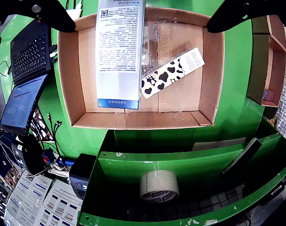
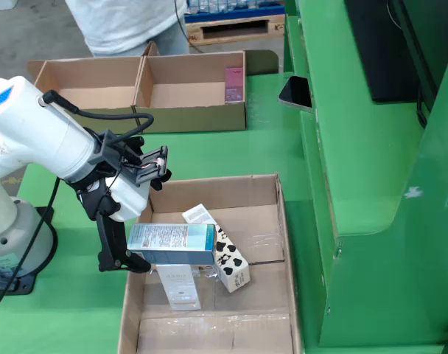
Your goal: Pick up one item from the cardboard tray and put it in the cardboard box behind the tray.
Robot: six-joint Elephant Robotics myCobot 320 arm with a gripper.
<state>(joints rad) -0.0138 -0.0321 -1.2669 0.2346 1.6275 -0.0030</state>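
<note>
Two views of one moment, one fixed and one riding on the gripper. In the fixed view the white arm (image 2: 40, 136) reaches from the left over the tray (image 2: 279, 221), an open cardboard tray on the green table (image 2: 209, 151). Its gripper (image 2: 132, 254) is open near a blue-and-white carton (image 2: 172, 245), which lies on the other boxes in the tray. One black finger (image 2: 106, 236) shows at the carton's left end; the other is clear of the carton, near the tray's back left corner.

Under the carton lie a cow-patterned box (image 2: 228, 259), resting aslant on the floor, and a white box (image 2: 181, 286) just beside it. Behind the tray, well apart from it, stands the twin-compartment box (image 2: 143, 92); a small pink pack (image 2: 233, 83) leans in its right compartment, and the left compartment shows only bare cardboard. A phone (image 2: 296, 91) lies near the box at the foot of the green wall.

In the gripper view the carton (image 1: 119, 52) fills the upper middle, with the cow-patterned box (image 1: 171, 73) beside it on the tray floor. Outside the tray are a laptop (image 1: 25, 80) at left and a tape roll (image 1: 159, 185) below.
</note>
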